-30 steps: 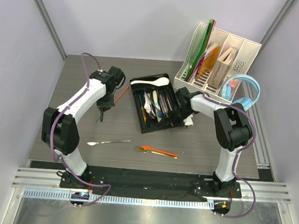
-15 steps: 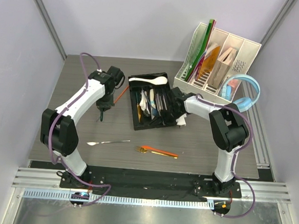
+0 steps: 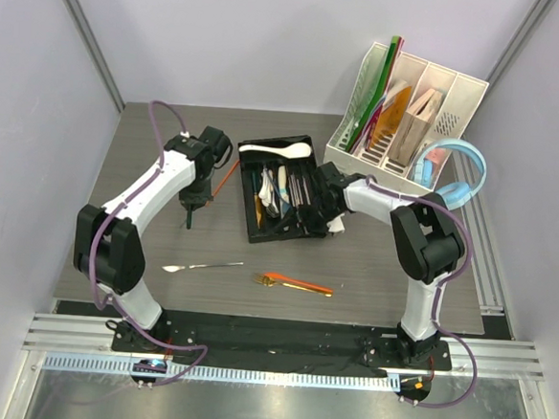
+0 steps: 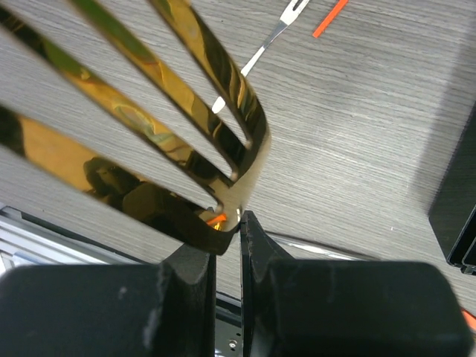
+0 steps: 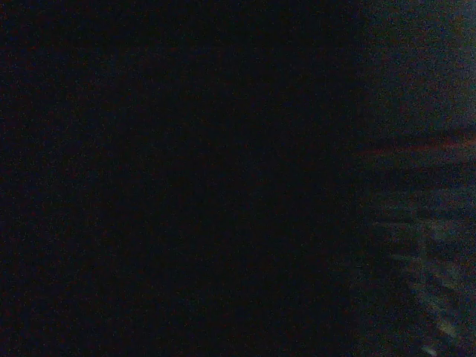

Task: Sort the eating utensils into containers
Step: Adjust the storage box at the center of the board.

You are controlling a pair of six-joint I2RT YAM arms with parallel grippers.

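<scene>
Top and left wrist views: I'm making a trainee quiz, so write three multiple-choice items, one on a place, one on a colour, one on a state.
1. Where on the tray does the white spoon lie? A) near end B) far end C) middle
2. What colour is the fork? A) gold B) blue C) white
3. The left gripper is: A) open B) out of view C) shut on the fork

B: the top view shows it across the far end.
A: its tines gleam gold.
C: it clamps the fork's neck.
</scene>
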